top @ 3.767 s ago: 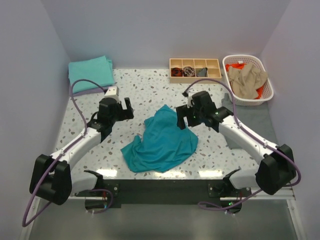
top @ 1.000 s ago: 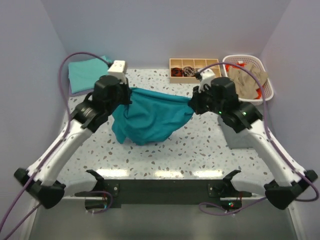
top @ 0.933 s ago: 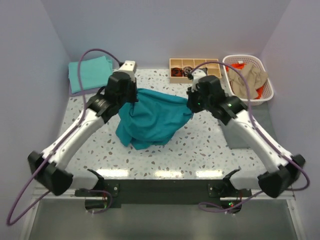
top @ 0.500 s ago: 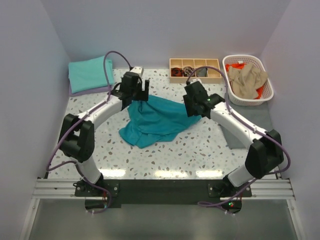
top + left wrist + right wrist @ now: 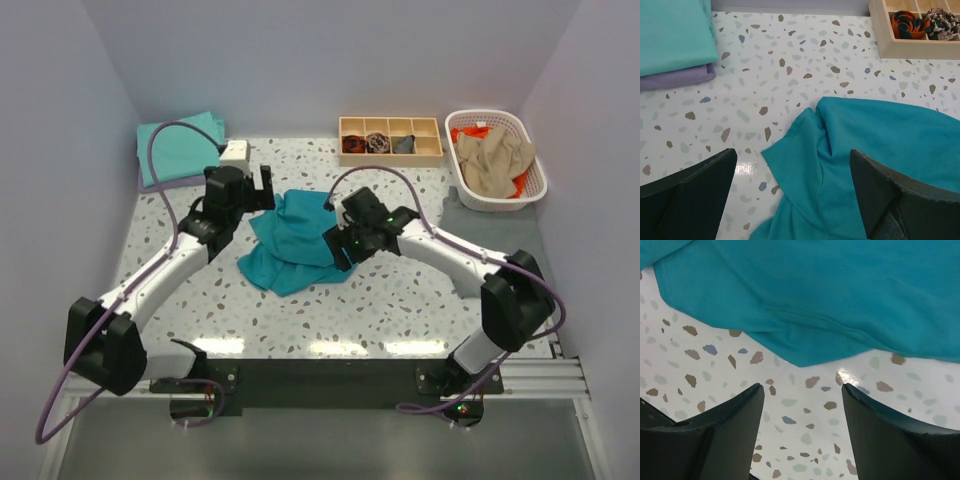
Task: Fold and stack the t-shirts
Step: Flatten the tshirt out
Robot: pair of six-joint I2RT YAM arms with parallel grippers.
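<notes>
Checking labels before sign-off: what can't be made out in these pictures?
Orange shirt, top view: mostly buried under the tan shirt.
Teal shirt, top view: right side hidden by the right arm; wrist views crop it.
Lavender shirt, left wrist view: only an edge shows beneath the aqua shirt.

Place: robot lab cell
Walls: plain lavender panels [image 5: 330, 60] on three sides
Surface: white speckled terrazzo-pattern tabletop [image 5: 400, 300]
Rig: white-and-black left arm [image 5: 165, 275], right arm [image 5: 450, 250], black base rail [image 5: 320, 378], purple cables [image 5: 372, 168]

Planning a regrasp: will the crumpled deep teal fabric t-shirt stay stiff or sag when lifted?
Likely sags: the deep teal fabric t-shirt lies in soft creases and folds. Pushed, it would probably bunch up rather than slide whole.
</notes>
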